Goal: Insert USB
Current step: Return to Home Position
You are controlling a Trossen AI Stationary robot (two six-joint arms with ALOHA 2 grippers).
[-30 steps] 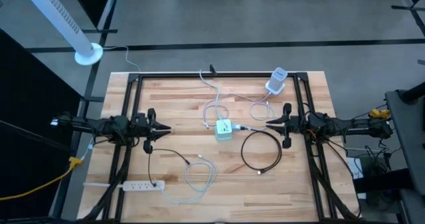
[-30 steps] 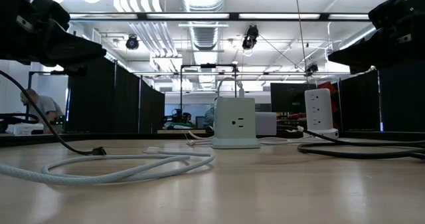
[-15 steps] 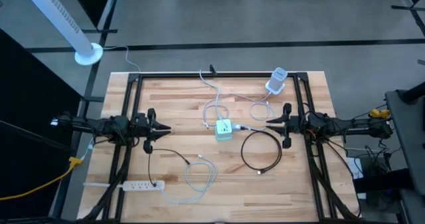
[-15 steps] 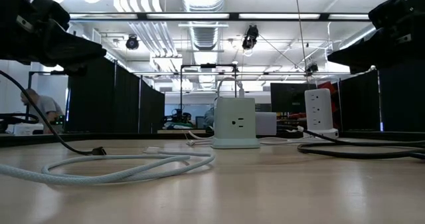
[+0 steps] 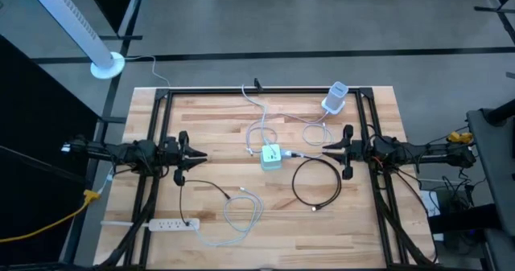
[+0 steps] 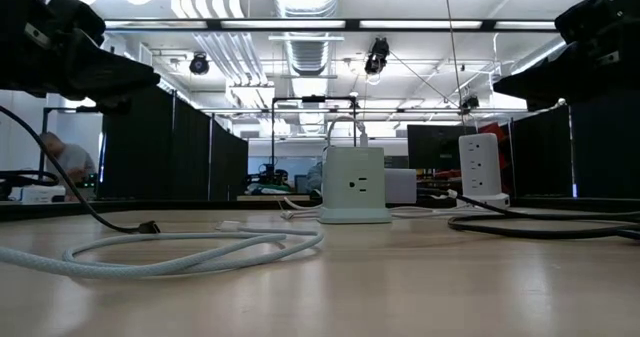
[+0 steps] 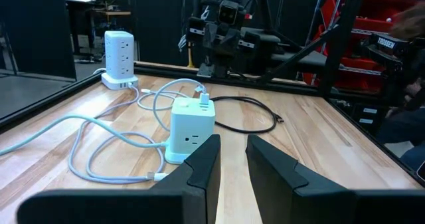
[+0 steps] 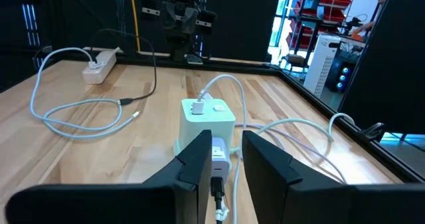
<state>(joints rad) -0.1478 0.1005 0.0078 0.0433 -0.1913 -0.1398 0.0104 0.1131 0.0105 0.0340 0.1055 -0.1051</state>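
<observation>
A pale green power cube (image 5: 271, 156) stands at the table's middle with a white plug (image 7: 202, 98) in its top. A small white plug (image 8: 219, 161) with a dark lead is plugged into the cube's right side. A white cable (image 5: 241, 209) coils near the front, its free end (image 5: 245, 191) on the wood. A black cable (image 5: 316, 182) loops right of the cube. My left gripper (image 5: 197, 156) hovers level left of the cube, and my right gripper (image 5: 324, 148) hovers level to its right. Both are open by a narrow gap (image 7: 232, 151) (image 8: 227, 144) and hold nothing.
A white tower power strip (image 5: 335, 98) stands at the far right, with white cables running from it toward the cube. A flat white power strip (image 5: 173, 223) lies at the near left. A black frame (image 5: 265, 90) rims the table. A person (image 6: 62, 155) sits beyond.
</observation>
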